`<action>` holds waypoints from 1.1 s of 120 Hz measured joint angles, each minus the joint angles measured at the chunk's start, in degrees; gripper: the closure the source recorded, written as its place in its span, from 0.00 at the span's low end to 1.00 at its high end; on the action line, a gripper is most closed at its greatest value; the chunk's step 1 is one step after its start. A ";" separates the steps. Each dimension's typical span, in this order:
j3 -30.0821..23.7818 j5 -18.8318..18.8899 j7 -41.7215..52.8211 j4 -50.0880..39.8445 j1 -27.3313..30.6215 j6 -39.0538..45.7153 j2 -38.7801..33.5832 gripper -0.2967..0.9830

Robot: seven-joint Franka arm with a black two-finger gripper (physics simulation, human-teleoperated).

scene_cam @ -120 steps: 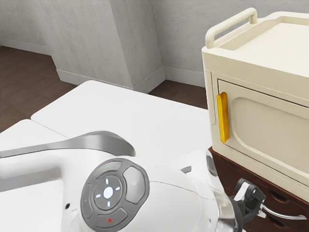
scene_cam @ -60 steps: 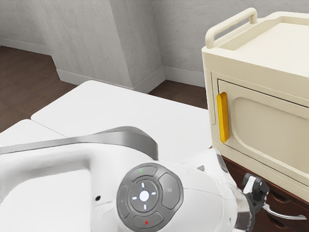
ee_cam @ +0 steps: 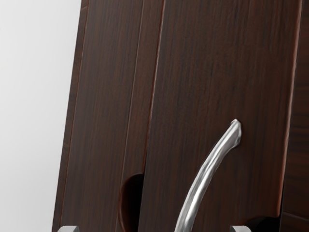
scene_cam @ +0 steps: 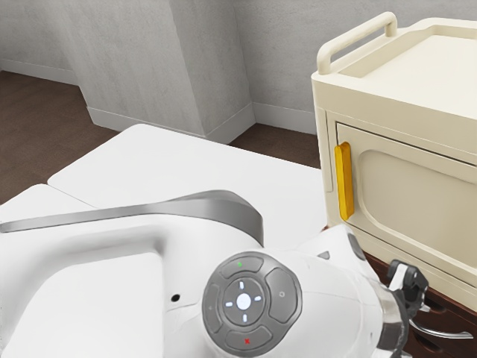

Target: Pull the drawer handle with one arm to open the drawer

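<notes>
Exterior view, curved silvery drawer handle [scene_cam: 441,333] at lower right, gripper [scene_cam: 414,289] farther right than before, fingers spread apart.

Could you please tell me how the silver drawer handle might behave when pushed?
The handle looks metallic, so it is probably stiff. Its smooth shine suggests it may be slippery. Its visible end joins the drawer front, so it likely won't roll.

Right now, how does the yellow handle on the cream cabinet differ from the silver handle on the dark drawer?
The yellow handle is nearly straight and stands upright; the silver handle is curved and runs sideways. The silver handle gleams like metal, while the yellow handle doesn't look metallic. Both are mounted on furniture fronts.
</notes>
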 joint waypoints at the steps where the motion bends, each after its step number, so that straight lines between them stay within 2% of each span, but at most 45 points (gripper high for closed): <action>1: 0.00 0.01 -0.05 0.00 0.00 0.02 0.04 0.48; 44: -0.07 -0.33 -1.74 -0.15 -0.16 0.62 1.26 0.54; 132: -0.07 -1.52 -3.83 -2.32 -1.50 -1.18 -0.77 0.55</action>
